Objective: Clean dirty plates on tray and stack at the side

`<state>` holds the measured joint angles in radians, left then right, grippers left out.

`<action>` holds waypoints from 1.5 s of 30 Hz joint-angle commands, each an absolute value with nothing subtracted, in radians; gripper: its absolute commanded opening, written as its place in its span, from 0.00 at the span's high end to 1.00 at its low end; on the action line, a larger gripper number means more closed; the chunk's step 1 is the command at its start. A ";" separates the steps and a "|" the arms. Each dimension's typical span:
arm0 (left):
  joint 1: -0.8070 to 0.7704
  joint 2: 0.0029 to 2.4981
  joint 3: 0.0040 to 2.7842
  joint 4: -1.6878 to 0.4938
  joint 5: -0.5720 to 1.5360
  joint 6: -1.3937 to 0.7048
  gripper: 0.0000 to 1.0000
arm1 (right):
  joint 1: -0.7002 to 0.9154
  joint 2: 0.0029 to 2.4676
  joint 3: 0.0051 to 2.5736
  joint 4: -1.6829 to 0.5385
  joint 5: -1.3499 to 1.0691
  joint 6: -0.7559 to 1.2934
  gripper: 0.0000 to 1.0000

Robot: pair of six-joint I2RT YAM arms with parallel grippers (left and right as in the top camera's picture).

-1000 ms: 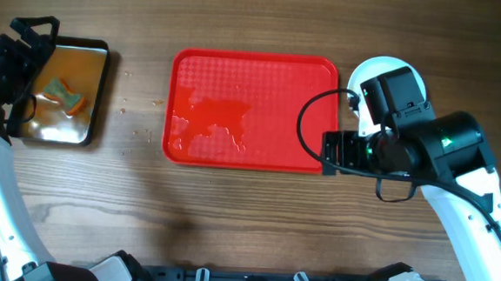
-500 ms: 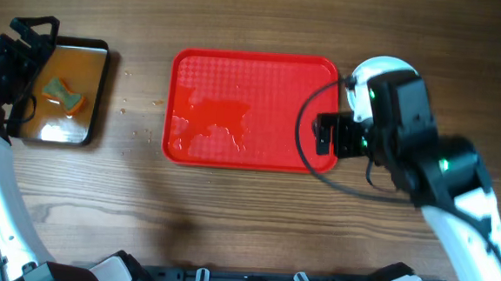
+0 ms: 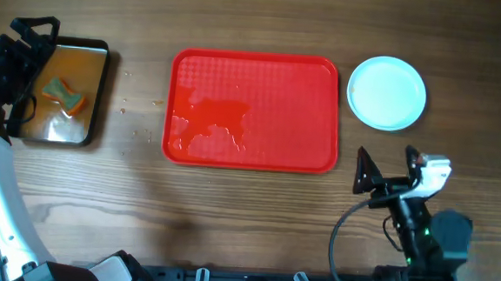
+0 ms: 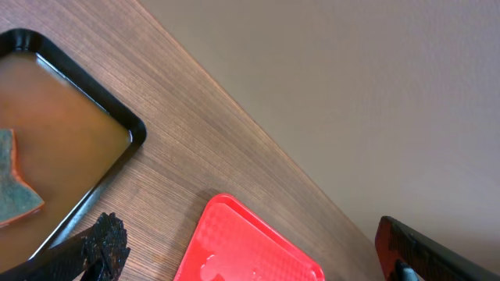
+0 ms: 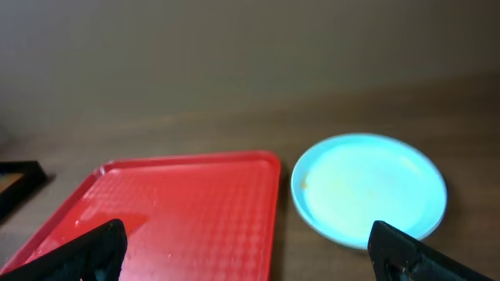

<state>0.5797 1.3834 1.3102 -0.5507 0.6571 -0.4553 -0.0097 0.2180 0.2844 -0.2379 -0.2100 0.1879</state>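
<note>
The red tray [image 3: 252, 110] lies mid-table with no plates on it, only wet patches at its front left. A pale mint plate [image 3: 387, 92] sits on the table right of the tray; I cannot tell how many are stacked there. The right wrist view shows its top [image 5: 367, 187] wiped, with a tiny orange speck. My right gripper [image 3: 388, 171] is open and empty, in front of the plate near the table's front edge; its fingers show wide apart in the right wrist view [image 5: 250, 257]. My left gripper [image 3: 30, 44] is open and empty at the far left [image 4: 250, 257].
A black pan [image 3: 97, 92] of brownish liquid stands left of the tray with a sponge [image 3: 65, 95] in it; it also shows in the left wrist view [image 4: 117, 117]. A few drops of liquid lie on the wood between pan and tray.
My right arm has pulled back from over the plate toward the table's front edge, leaving the plate uncovered. The left arm has not moved.
</note>
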 commanded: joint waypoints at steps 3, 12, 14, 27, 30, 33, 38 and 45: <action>0.578 1.384 1.309 -0.547 0.672 -0.457 0.00 | -0.022 0.010 0.167 -0.184 -0.226 0.153 0.00; 0.578 1.384 1.309 -0.547 0.672 -0.457 0.00 | -0.023 0.003 0.005 0.061 -0.207 0.023 0.00; 0.578 1.384 1.309 -0.547 0.672 -0.457 0.00 | -0.023 0.003 0.005 0.013 -0.205 -0.039 0.00; 0.578 1.384 1.309 -0.547 0.672 -0.457 0.00 | -0.023 0.004 0.005 0.014 -0.196 -0.052 0.00; 0.578 1.384 1.309 -0.547 0.672 -0.457 0.00 | -0.023 0.004 0.005 0.014 -0.196 -0.052 0.00; 0.578 1.384 1.309 -0.547 0.672 -0.457 0.00 | -0.023 0.004 0.005 0.014 -0.196 -0.052 0.00; 0.578 1.384 1.309 -0.547 0.670 -0.456 0.00 | -0.023 0.004 0.005 0.014 -0.196 -0.052 0.00; 0.579 1.387 1.309 -0.588 0.575 -0.450 0.00 | -0.023 0.004 0.005 0.014 -0.196 -0.052 0.00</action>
<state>0.5797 1.3834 1.3102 -0.5594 0.6312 -0.4545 -0.0170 0.0154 0.0063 0.0093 -0.2050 -0.0326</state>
